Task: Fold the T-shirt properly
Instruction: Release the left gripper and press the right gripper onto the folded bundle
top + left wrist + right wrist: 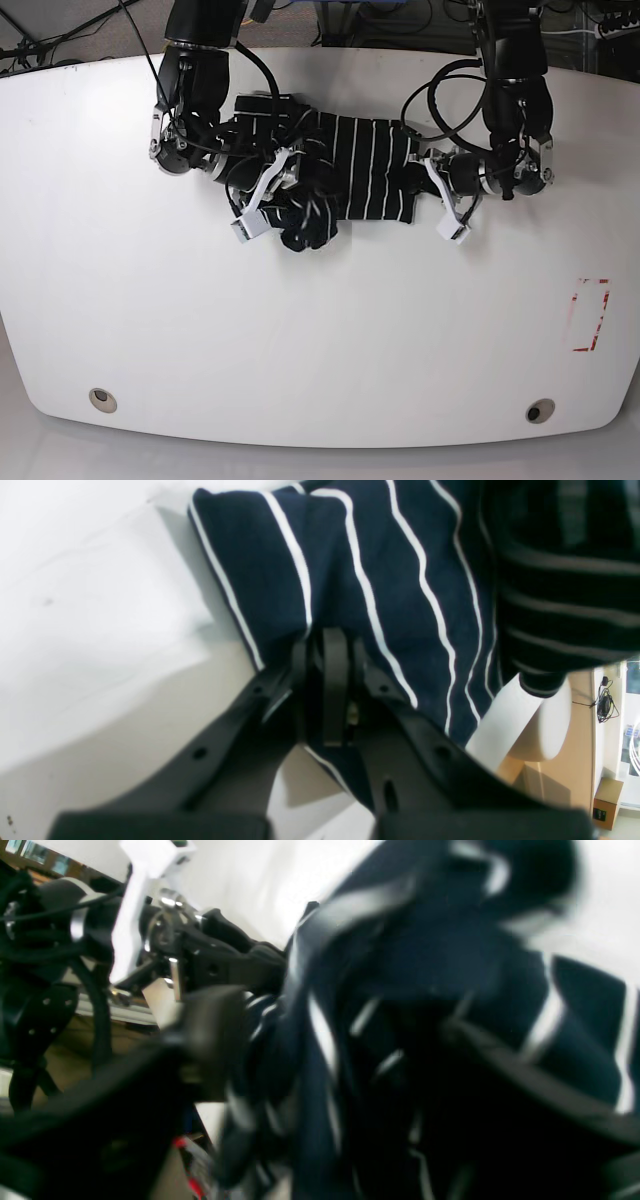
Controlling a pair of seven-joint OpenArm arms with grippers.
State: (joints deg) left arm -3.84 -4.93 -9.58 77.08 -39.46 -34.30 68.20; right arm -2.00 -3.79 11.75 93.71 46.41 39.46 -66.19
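Observation:
The T-shirt [362, 178], dark with thin white stripes, lies at the back middle of the white table [320, 330]. Its right part is flat and its left part is bunched into a heap [305, 222]. In the base view my left gripper [417, 172] sits at the shirt's right edge. The left wrist view shows that gripper [332, 652] shut on a fold of the T-shirt [395, 570]. My right gripper [298, 185] is over the bunched left part. In the blurred right wrist view its fingers stand wide apart, and loose T-shirt [400, 965] cloth is only below and between them.
A red rectangle outline [588, 315] is marked on the table at the right. Two round holes [100, 398] [540, 410] sit near the front edge. Both arms reach in from the back edge, with cables behind them.

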